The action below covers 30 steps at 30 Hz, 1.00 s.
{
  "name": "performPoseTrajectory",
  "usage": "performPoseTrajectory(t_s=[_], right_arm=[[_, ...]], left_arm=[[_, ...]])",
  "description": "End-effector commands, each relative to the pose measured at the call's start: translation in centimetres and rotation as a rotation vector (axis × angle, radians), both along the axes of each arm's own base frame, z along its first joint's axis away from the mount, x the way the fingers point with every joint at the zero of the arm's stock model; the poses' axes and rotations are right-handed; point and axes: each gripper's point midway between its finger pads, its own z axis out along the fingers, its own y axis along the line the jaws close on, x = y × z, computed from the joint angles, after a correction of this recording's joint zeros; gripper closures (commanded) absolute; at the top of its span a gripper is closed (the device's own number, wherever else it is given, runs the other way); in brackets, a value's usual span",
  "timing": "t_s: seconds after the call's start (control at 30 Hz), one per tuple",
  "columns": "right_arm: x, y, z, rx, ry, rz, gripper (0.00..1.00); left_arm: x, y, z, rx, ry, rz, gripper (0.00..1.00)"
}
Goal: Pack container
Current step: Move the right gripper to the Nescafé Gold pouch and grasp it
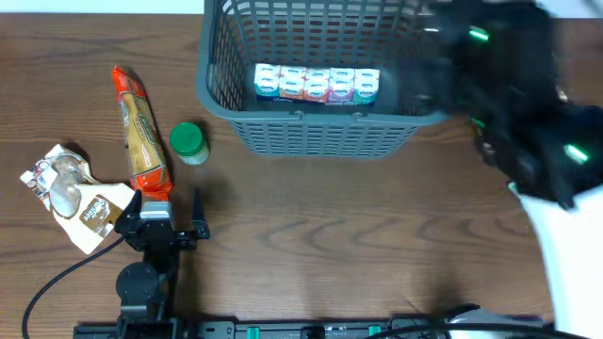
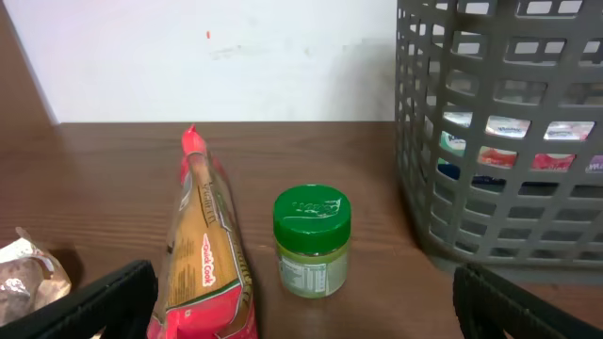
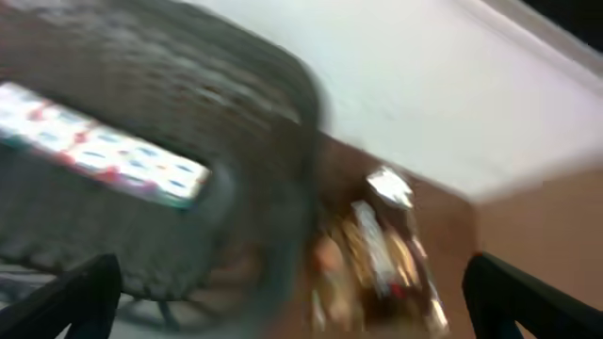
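Note:
The dark grey slotted container (image 1: 311, 132) stands at the back centre and holds a row of small colourful cartons (image 1: 316, 85). It also shows in the left wrist view (image 2: 490, 141) and, blurred, in the right wrist view (image 3: 188, 122). My left gripper (image 1: 168, 209) is open and empty near the front left, facing a red-orange packet (image 2: 203, 264) and a green-lidded jar (image 2: 312, 242). My right gripper (image 3: 301, 301) is open and blurred, beside the container's right end, over a shiny snack packet (image 3: 377, 254). The right arm (image 1: 513, 85) is a dark blur in the overhead view.
A white and brown snack packet (image 1: 71, 193) lies at the far left, beside the red-orange packet (image 1: 141, 132) and the jar (image 1: 188, 143). A white wall (image 2: 217, 56) rises behind the table. A cable (image 1: 57, 282) trails at the front left.

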Motion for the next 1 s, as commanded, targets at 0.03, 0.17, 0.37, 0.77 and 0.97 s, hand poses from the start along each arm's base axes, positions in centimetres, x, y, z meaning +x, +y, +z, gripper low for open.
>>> performPoseTrajectory(t_s=[0.03, 0.17, 0.37, 0.77, 0.97], right_arm=[[-2.0, -6.1, 0.9, 0.115, -0.048, -0.292, 0.09], [-3.2, -11.5, 0.1, 0.109, -0.019, -0.462, 0.06], [-2.3, -18.1, -3.1, 0.053, 0.113, -0.570, 0.01], [4.6, -23.7, -17.1, 0.165, 0.462, -0.508, 0.01], [8.2, -23.4, -22.1, 0.239, 0.506, -0.438, 0.01]], left_arm=[[-0.1, 0.2, -1.8, 0.005, 0.055, 0.011, 0.01], [-0.1, 0.2, -1.8, 0.005, 0.055, 0.011, 0.01], [-0.1, 0.2, -1.8, 0.005, 0.055, 0.011, 0.02], [-0.1, 0.2, -1.8, 0.005, 0.055, 0.011, 0.01], [-0.1, 0.2, -1.8, 0.005, 0.055, 0.011, 0.01]])
